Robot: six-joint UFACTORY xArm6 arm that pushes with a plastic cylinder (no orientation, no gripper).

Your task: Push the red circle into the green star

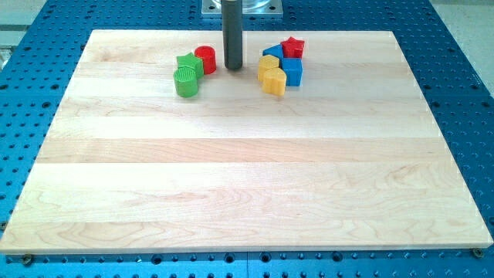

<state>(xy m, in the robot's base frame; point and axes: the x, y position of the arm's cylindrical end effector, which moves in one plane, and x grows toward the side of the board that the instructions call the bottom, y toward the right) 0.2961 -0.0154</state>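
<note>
The red circle (pixel 206 59) stands near the view's top, left of centre, touching the green star (pixel 188 64) on its left. A green round block (pixel 186 82) sits just below the star. My tip (pixel 233 67) is right of the red circle, a small gap apart from it.
Right of my tip is a cluster: a red star (pixel 292 48) at the top, a blue block (pixel 272 52) to its left, a blue cube (pixel 292 72), and two yellow blocks (pixel 268 65) (pixel 274 81). All rest on the wooden board (pixel 247 177), ringed by a blue perforated table.
</note>
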